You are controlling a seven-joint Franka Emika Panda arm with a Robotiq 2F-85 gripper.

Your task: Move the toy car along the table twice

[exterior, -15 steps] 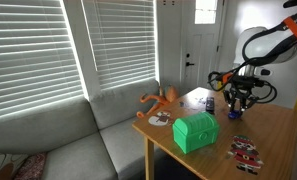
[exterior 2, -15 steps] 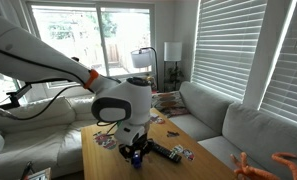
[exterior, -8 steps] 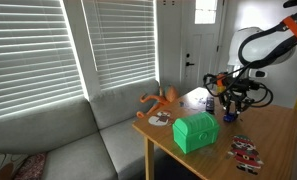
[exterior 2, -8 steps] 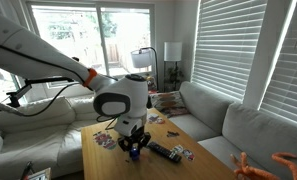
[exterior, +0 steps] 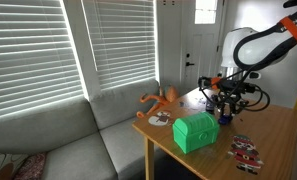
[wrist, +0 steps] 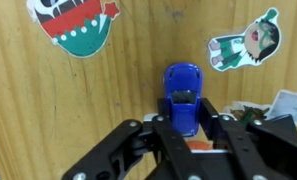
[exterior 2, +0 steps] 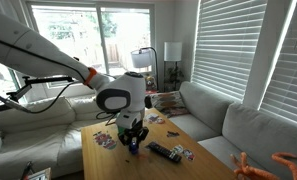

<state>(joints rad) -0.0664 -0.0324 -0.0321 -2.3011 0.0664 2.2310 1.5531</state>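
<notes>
The toy car (wrist: 182, 95) is small and dark blue. It rests on the light wooden table (wrist: 78, 110) between my gripper's fingers in the wrist view, nose pointing away. My gripper (wrist: 184, 120) is shut on its rear half. In both exterior views the gripper (exterior: 225, 108) (exterior 2: 133, 140) points straight down at the table (exterior: 273, 140) (exterior 2: 108, 168). The car shows as a small blue object under the fingers.
A green chest (exterior: 196, 131) stands near the table's edge, an orange octopus toy (exterior: 163, 100) beyond it. Red-and-white patterned pieces (exterior: 246, 151) (wrist: 73, 20) and a green-and-white piece (wrist: 246, 42) lie flat. A black remote (exterior 2: 165, 152) lies by the gripper. A grey sofa (exterior: 68, 140) borders the table.
My gripper has slid the car along the table, leftward in the view with the green chest and farther back in the view with the remote. The grip has not changed.
</notes>
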